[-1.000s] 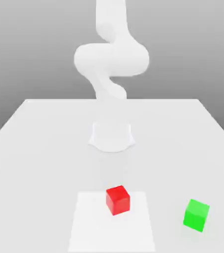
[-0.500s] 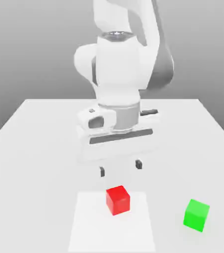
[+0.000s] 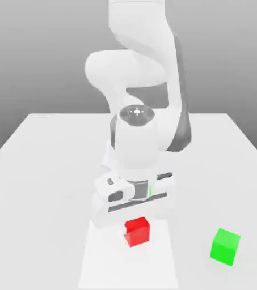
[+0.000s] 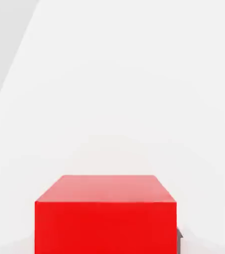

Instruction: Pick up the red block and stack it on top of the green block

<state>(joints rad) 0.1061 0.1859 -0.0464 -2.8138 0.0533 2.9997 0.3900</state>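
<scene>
The red block [image 3: 137, 231] rests on a pale square patch [image 3: 102, 260] of the white table, near the front. My gripper [image 3: 136, 222] has come straight down over it, and the hand covers the block's top edge. In the hand view the red block [image 4: 106, 218] lies close between the jaws, and a dark fingertip [image 4: 179, 237] presses against its side. The gripper is shut on the block, which still sits on the table. The green block [image 3: 226, 246] stands alone toward the exterior view's right, well apart from the hand.
The white table [image 3: 39, 170] stretches wide around both blocks. The arm's base and bulky links [image 3: 136, 73] rise behind the hand at the table's middle.
The hand dropped from above the red block down onto it, and the fingers closed from wide open onto the block. Neither block has moved.
</scene>
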